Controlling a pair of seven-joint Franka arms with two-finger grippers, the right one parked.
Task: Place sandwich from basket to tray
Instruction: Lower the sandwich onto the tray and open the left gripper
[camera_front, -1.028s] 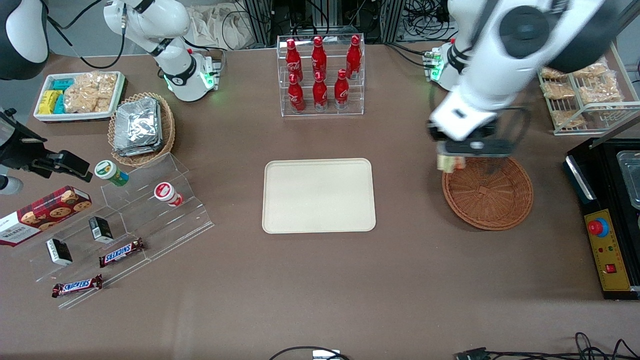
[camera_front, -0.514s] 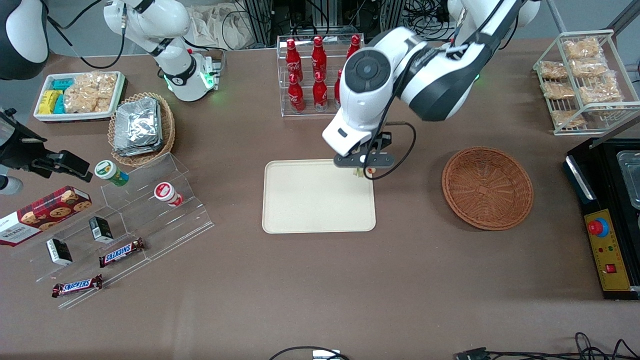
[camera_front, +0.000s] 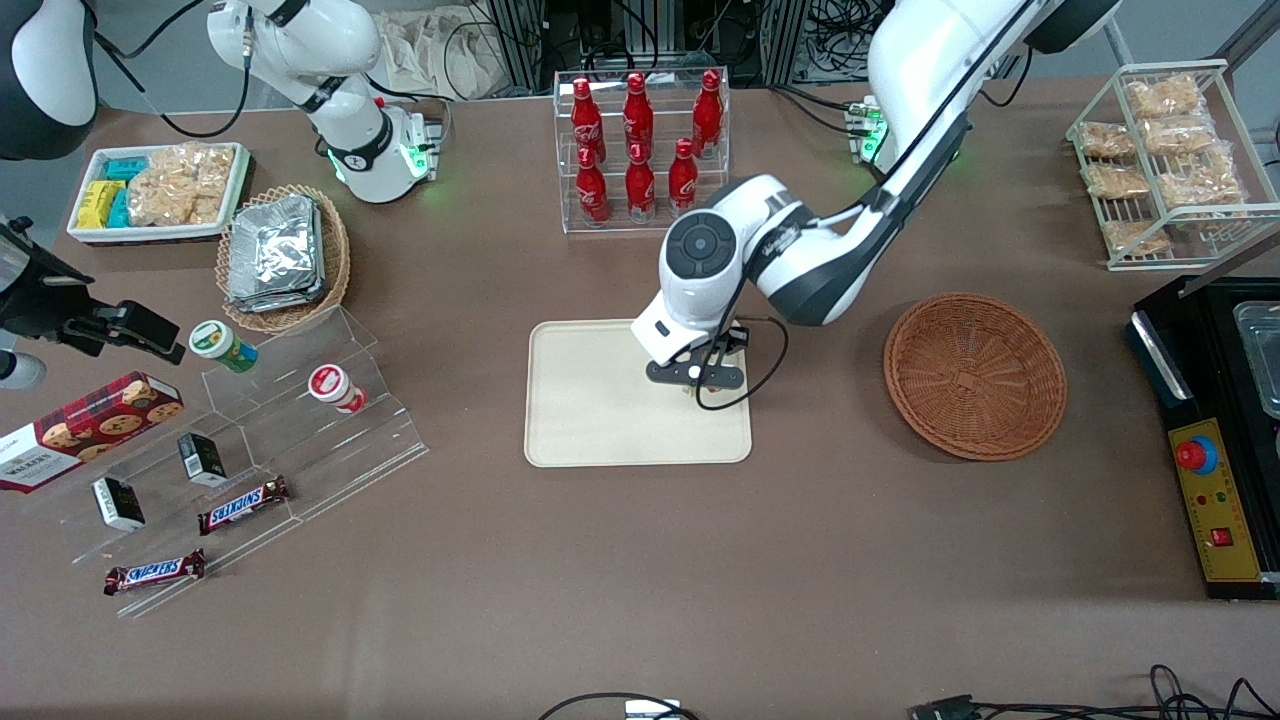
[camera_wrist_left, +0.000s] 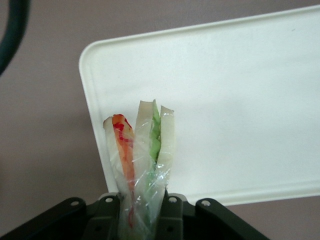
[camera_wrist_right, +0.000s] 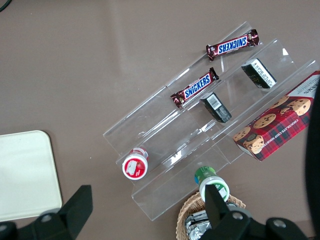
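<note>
One working arm is reaching across the front view, its gripper (camera_front: 697, 385) hanging low over the tray (camera_front: 590, 420), at the tray's end nearest the basket (camera_front: 975, 375); only a sliver of the sandwich (camera_front: 688, 391) is showing under the gripper body, so contact with the tray cannot be told from here; the basket is sitting well apart from the tray, toward the working arm's end of the table, with nothing visible inside it; six red bottles (camera_front: 640, 140) are standing in a clear rack farther from the camera than the tray; on the left wrist view, the gripper (camera_wrist_left: 144, 212) is clamping the sandwich (camera_wrist_left: 142, 155) at its wrapped base, the wedge standing on edge with pale bread, an orange-red layer and a green layer fanning away from the fingers (camera_wrist_left: 170, 220), above the tray (camera_wrist_left: 240, 100) near a rounded corner; on the right wrist view, a corner of the tray (camera_wrist_right: 22, 175) is showing beside a clear stepped stand (camera_wrist_right: 210, 135) carrying two chocolate bars (camera_wrist_right: 232, 45), small dark boxes and a cookie box (camera_wrist_right: 280, 120)
</note>
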